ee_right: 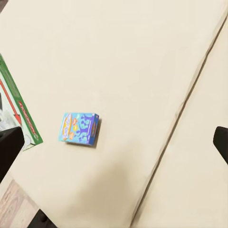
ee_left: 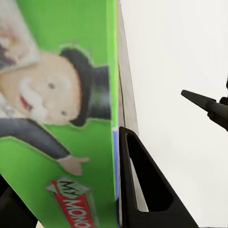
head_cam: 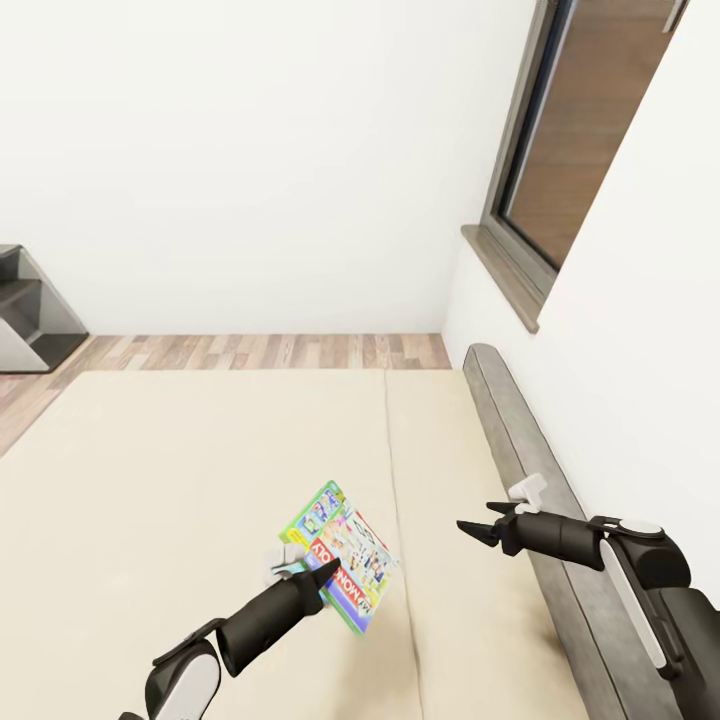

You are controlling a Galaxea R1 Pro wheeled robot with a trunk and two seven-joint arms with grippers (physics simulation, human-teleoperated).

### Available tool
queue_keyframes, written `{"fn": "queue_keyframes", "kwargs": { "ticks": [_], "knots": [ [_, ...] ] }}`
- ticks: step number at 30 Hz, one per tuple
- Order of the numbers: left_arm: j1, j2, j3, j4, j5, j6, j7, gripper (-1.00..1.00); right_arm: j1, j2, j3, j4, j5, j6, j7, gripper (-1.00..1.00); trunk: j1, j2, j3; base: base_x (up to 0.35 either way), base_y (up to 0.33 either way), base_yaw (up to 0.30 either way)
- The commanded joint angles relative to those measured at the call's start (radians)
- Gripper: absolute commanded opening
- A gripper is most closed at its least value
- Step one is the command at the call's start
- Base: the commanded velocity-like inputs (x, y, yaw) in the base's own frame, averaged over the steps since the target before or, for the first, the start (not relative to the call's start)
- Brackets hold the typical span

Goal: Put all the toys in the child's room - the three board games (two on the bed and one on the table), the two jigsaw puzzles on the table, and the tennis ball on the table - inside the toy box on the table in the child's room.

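White walls and a strip of wood-plank floor [head_cam: 260,350] frame the scene, with a dark-framed window [head_cam: 560,160] set in the wall on the right and the wide beige bed [head_cam: 180,480] spreading out below it.

Over the bed, near the seam that runs down the mattress, the green board game [head_cam: 345,555] is up off the surface, tilted, with its printed face turned upward. The left claw [head_cam: 300,572] is clamped on the box's near edge; the left wrist view shows one dark finger [ee_left: 142,185] pressed flat against the thin side of the box [ee_left: 57,118], the cartoon man in the top hat large beside it. Holding it by the edge like this looks sensible for a thin flat box, since it leaves the broad faces free to slide into a bin later.

The second game, a small blue box [ee_right: 80,128], lies flat on the mattress, well apart from the seam and just beside a corner of the lifted green one [ee_right: 19,118] as the right wrist camera sees it.

The right claw [head_cam: 478,528] hangs over the narrower strip of mattress beside the grey headboard [head_cam: 520,450], its fingers spread open and holding nothing.

My judgement: one bed game is picked up, the blue one is not yet touched, and the right arm seems placed to reach for it.
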Motion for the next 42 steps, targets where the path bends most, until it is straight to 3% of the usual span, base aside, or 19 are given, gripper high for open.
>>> {"fn": "queue_keyframes", "kwargs": {
  "ticks": [1, 24, 32, 42],
  "knots": [
    [0.0, 0.0, 0.004, 0.0, 0.008, 0.005, 0.001, -1.0, -0.001, 0.001, -0.001, 0.0, -0.005, 0.008, 0.0, 1.0, 0.001, -0.002, 0.0, 0.0, 0.0, 0.0],
    [0.017, 0.0, 0.027, 0.002, 0.006, 0.002, -0.005, -1.0, 0.006, 0.004, 0.001, 0.0, -0.004, 0.008, -0.001, 1.0, 0.001, -0.002, 0.035, 0.0, 0.0, 0.0],
    [0.019, 0.0, 0.028, 0.001, 0.006, 0.001, -0.006, -1.0, 0.007, 0.008, 0.054, 0.0, -0.003, 0.008, -0.003, 1.0, 0.001, -0.002, 0.047, 0.0, 0.0, 0.0],
    [0.021, 0.0, 0.028, -0.002, 0.005, 0.0, -0.007, -1.0, 0.008, 0.015, 0.081, 0.0, -0.002, 0.008, -0.006, 1.0, 0.001, -0.002, 0.063, 0.0, 0.0, 0.0]
  ]
}}
